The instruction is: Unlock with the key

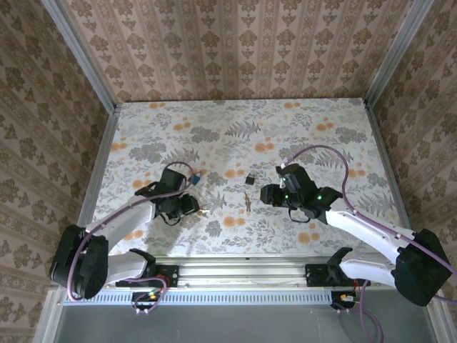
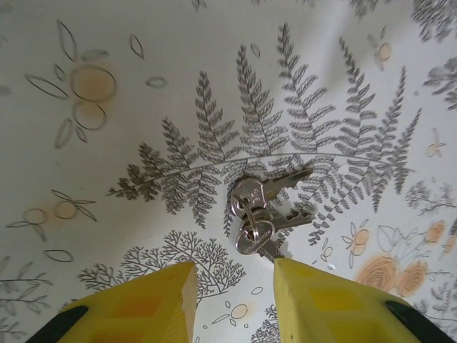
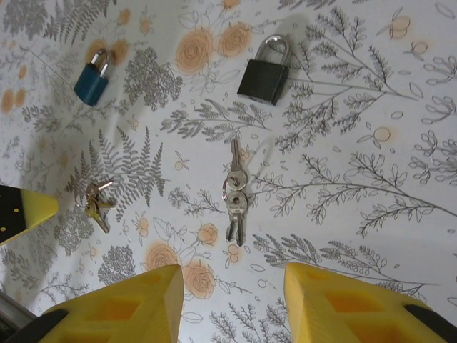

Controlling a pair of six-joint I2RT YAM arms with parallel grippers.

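On the floral surface (image 1: 300, 128), a black padlock (image 1: 250, 179) sits at centre frame with a key bunch (image 1: 246, 203) just below; left hand (image 1: 190, 206) and right hand (image 1: 267, 194) flank them.

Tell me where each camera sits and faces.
Top external: overhead, behind, looking down at the table; left arm, right arm show.
Left wrist: on the left arm, facing a key bunch; left fingers show.
Right wrist: on the right arm, facing black padlock, blue padlock, second keys; right fingers show.
Shared: that key bunch, both wrist views.

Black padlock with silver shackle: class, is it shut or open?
Shut, it seems: the black padlock lies flat, both legs of its silver shackle sunk into the body.
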